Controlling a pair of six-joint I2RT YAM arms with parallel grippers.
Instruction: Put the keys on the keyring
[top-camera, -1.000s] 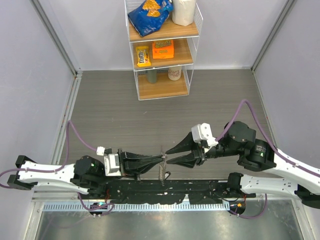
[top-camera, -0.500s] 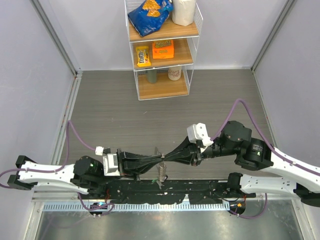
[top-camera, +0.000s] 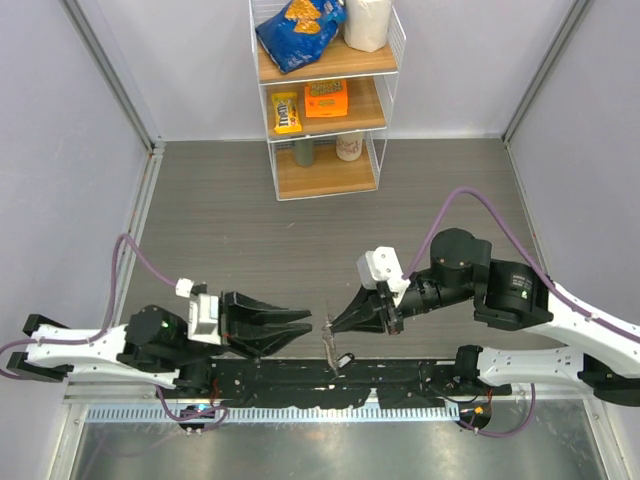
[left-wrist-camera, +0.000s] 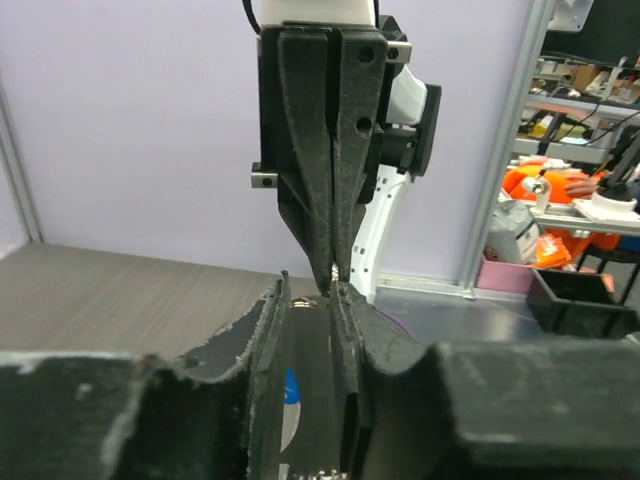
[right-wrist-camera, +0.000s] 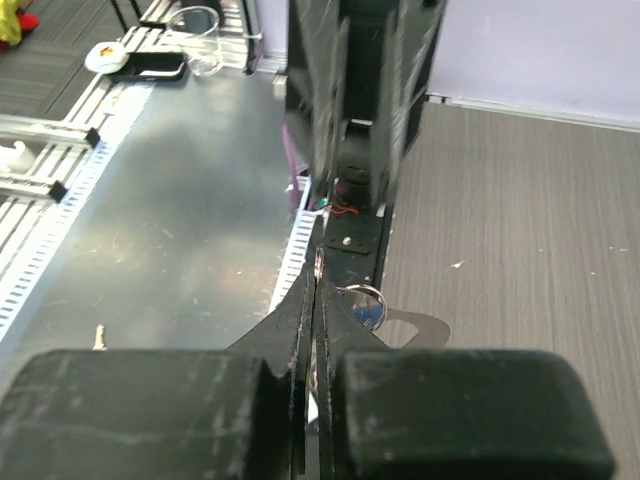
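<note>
Dangling from the clamped right gripper's (top-camera: 333, 322) very tips, the grey metal oval keyring (top-camera: 331, 346) could slip; left gripper (top-camera: 305, 327) stands apart.

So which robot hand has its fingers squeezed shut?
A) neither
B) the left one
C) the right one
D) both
C: the right gripper is pinched shut with the keyring dangling from it, while the left gripper has its fingers apart.

Pale lilac walls (top-camera: 70, 120) enclose a grey wood-grain table (top-camera: 220, 220). At its far edge stands a white wire rack (top-camera: 325, 175) with three wooden shelves, holding a blue snack bag (top-camera: 298, 30), a white roll (top-camera: 367, 22), a yellow candy packet (top-camera: 286, 112) and an orange box (top-camera: 326, 98)
</note>
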